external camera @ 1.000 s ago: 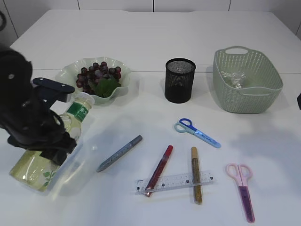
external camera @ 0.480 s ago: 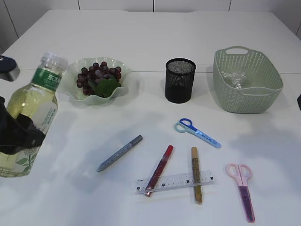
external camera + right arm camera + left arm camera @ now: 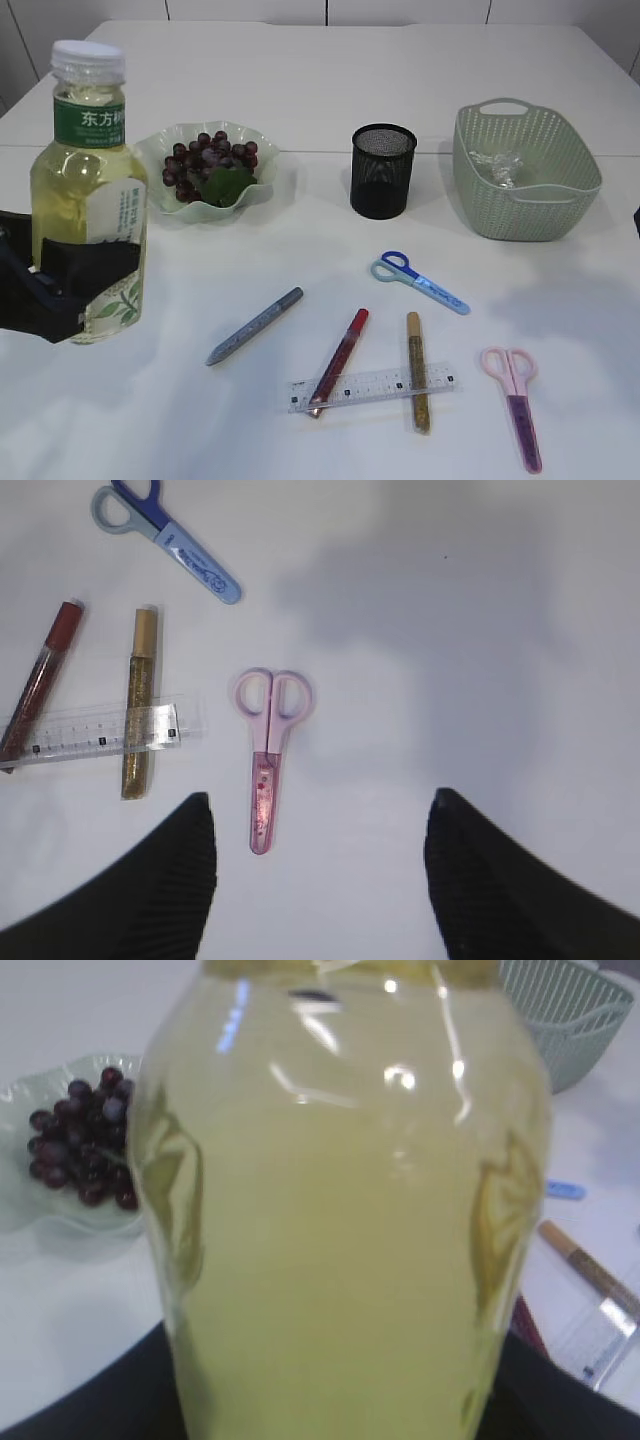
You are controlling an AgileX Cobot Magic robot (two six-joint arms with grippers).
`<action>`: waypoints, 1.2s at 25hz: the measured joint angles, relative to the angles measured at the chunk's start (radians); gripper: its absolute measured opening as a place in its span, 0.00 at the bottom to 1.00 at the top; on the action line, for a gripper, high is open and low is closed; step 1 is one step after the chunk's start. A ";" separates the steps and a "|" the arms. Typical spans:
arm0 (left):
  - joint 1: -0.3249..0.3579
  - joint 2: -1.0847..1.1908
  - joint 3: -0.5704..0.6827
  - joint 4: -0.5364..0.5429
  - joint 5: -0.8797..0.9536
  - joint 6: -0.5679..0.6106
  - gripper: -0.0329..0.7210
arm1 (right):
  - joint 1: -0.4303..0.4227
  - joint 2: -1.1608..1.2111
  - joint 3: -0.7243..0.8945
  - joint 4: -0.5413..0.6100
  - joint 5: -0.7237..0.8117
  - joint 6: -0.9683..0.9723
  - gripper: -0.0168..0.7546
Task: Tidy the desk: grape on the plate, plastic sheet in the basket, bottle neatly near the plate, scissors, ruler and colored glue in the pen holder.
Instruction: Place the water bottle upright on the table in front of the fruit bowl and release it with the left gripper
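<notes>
A bottle (image 3: pixel 88 190) of yellow-green drink with a white cap stands upright at the far left, my left gripper (image 3: pixel 70 285) shut on its lower body. In the left wrist view the bottle (image 3: pixel 340 1210) fills the frame. Dark grapes (image 3: pixel 205 155) lie on the pale green plate (image 3: pixel 265 165). A crumpled plastic sheet (image 3: pixel 497 165) lies in the basket (image 3: pixel 530 215). Blue scissors (image 3: pixel 418 280), pink scissors (image 3: pixel 518 400), a clear ruler (image 3: pixel 370 388) and grey (image 3: pixel 255 325), red (image 3: pixel 340 358) and gold (image 3: pixel 417 370) glue sticks lie on the table. My right gripper (image 3: pixel 320 796) hangs open above the pink scissors (image 3: pixel 268 760).
The black mesh pen holder (image 3: pixel 382 170) stands between plate and basket. The ruler lies across the red and gold glue sticks. The white table (image 3: pixel 300 80) stretches far behind the plate and holder.
The bottle lay tilted low at the left a second ago. My left gripper has lifted it and turned it upright, nearer the camera. Everything else stays put.
</notes>
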 joint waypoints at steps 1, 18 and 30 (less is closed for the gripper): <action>0.000 0.014 0.004 0.000 -0.055 0.000 0.60 | 0.000 0.000 0.000 0.000 0.000 0.000 0.69; 0.002 0.342 0.004 -0.417 -0.747 0.115 0.60 | 0.000 0.000 0.000 0.000 0.001 -0.001 0.69; 0.044 0.604 -0.055 -0.245 -0.765 0.124 0.60 | 0.000 0.000 0.000 0.000 0.000 -0.002 0.69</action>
